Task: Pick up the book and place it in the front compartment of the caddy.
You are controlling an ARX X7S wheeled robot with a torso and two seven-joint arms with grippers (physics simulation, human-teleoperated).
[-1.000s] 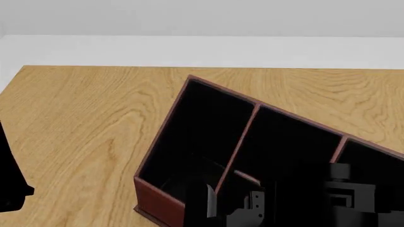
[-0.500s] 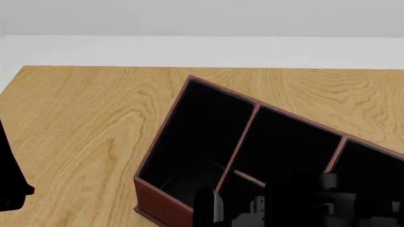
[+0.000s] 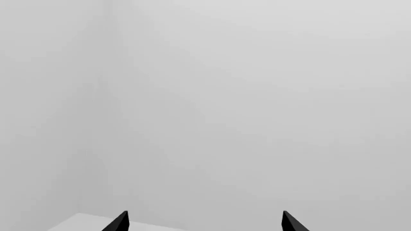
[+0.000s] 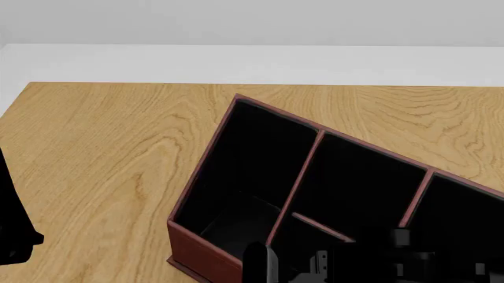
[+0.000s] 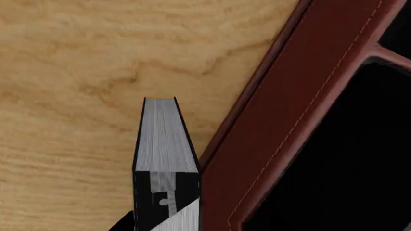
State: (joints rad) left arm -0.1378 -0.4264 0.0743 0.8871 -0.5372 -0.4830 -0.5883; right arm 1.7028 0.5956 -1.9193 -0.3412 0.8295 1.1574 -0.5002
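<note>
You had the book (image 5: 165, 137) in your right gripper (image 5: 165, 211), its fingers closed on the black covers at the near end, with the pale grey page edge facing the wrist camera. It hung just outside the caddy (image 5: 301, 115), beside the red-brown outer wall, its near end showing right up against it; it was not inside any compartment. Under it lay the bare grain of the table (image 5: 70, 72). How high it hung above the wood could not be told from that view.

From the head camera, the caddy (image 4: 197, 244) sat skewed on the table (image 4: 102, 153), one corner pointing away from you, its black interior split by thin red-brown dividers into several sections. The book (image 4: 258, 262) showed as a dark upright sliver against the caddy's near wall, at the lower edge of the view. The right gripper (image 4: 331, 265) and its dark wrist parts sat there too, over the caddy's near side, hard to separate from the black interior.

Your left gripper (image 3: 204, 222) was nowhere near the caddy: its wrist camera saw only pale grey wall, with two black fingertips (image 3: 118, 222) spread apart and nothing between them.
</note>
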